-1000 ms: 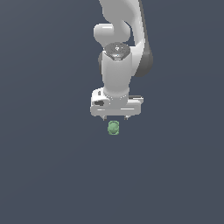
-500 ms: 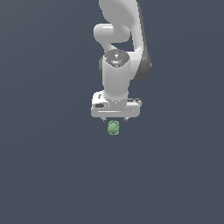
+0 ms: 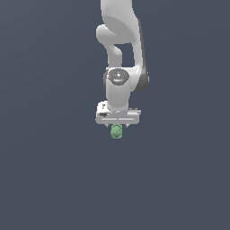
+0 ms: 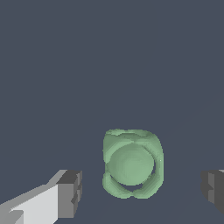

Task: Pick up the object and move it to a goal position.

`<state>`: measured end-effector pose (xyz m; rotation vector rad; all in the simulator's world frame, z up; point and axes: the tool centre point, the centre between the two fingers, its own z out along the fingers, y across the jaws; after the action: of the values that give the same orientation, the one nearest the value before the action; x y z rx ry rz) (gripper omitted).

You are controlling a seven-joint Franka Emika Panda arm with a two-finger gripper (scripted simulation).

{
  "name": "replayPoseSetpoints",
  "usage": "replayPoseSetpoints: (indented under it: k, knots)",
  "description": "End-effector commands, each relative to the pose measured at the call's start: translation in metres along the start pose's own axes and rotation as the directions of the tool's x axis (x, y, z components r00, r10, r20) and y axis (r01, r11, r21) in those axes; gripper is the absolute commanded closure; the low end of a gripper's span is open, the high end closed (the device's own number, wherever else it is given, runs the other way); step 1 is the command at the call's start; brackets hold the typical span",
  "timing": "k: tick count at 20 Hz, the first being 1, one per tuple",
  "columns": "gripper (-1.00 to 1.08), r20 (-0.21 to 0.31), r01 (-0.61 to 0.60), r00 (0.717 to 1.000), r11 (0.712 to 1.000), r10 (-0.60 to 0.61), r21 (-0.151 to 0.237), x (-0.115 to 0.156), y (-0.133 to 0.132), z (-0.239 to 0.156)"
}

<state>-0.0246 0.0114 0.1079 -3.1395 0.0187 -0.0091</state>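
The object [image 3: 117, 132] is a small pale-green, rounded, lumpy thing on the dark grey floor, right under the white hand of the arm. In the wrist view the object [image 4: 132, 163] lies between the two dark fingertips, with a clear gap on each side. My gripper [image 3: 117, 127] is open and straddles it from above; one fingertip [image 4: 70, 194] and the other [image 4: 213, 189] touch nothing. The gripper [image 4: 141, 191] is far wider than the object. In the exterior view the hand hides the object's upper edge.
A flat, uniform dark grey surface [image 3: 49, 179] fills both views. Only the white arm [image 3: 120, 49] rises from the back toward the hand.
The hand has come down closer to the object over the last second. The object has stayed where it was, and the fingers remain apart.
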Motion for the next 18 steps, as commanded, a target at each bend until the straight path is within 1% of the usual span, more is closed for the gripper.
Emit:
replayPoseSetpoints:
  k: [1,11,18]
  knots:
    - [-0.92,0.003,-0.005,1.0,1.0,0.005,-0.001,-0.005,0.001,0.01]
    - [-0.92,0.006,-0.007,1.0,1.0,0.007,-0.002,-0.009,0.001,0.022]
    - [-0.92,0.006,-0.008,1.0,1.0,0.008,-0.002,-0.011,0.001,0.054]
